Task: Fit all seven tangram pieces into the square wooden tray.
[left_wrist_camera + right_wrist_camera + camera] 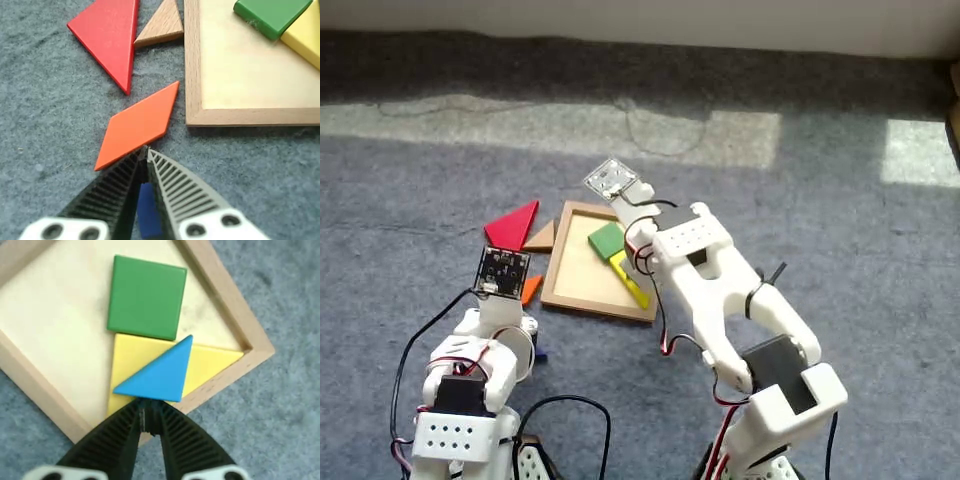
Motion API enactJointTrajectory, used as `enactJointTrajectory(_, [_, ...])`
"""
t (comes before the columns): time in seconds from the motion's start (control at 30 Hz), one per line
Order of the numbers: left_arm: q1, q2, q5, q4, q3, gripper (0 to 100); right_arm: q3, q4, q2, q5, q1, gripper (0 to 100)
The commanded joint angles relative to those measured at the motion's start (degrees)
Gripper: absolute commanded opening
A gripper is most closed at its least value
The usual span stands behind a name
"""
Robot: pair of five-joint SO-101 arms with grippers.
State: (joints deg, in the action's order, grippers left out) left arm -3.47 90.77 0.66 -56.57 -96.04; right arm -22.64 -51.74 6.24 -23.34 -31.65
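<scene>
1. Now, the right gripper (pixel 148 410): jaws pinched tight on a short edge of the blue triangle (pixel 160 372). It holds the triangle over the yellow triangle (pixel 210 362) inside the tray (pixel 225 295), just beside the green square (pixel 145 295).
2. Over to the left gripper (pixel 145 152): jaws fully shut right at the rim of the orange piece (pixel 137 125), but not gripping it. The piece sits on the carpet (pixel 45 130), one tip close to the tray's outer wall.
3. Further out, the red triangle (pixel 110 35) and the wood triangle (pixel 162 25) lie side by side on the carpet, seemingly touching, just outside the tray.
4. Handling call: these look like thin, stiff, light wooden tiles with smooth painted faces, so probably slick. The thin edge is the only real hold. I'd take it mid-edge, not at a corner, or the tile may pivot in the jaws. The soft carpet should let a fingertip dig under an edge.
5. View check: the right wrist view gives the blue-over-yellow overlap up close, while in the high view the arm covers that corner. The high view instead gives the layout: the red triangle (pixel 513 226) and the other loose tiles sit on the left arm's side of the tray (pixel 570 285).
</scene>
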Motion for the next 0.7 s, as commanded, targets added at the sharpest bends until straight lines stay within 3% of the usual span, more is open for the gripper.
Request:
enactJointTrajectory(0.0, [-0.57,0.48,-0.35,-0.35,-1.63,1,2.86,2.42,-0.4,2.99,-0.66,0.5])
enactJointTrajectory(0.13, [-0.57,0.48,-0.35,-0.35,-1.63,1,2.86,6.55,-0.4,5.71,-0.66,0.5])
enactJointTrajectory(0.67, [-0.57,0.48,-0.35,-0.35,-1.63,1,3.21,6.9,-0.31,5.98,-2.51,0.6])
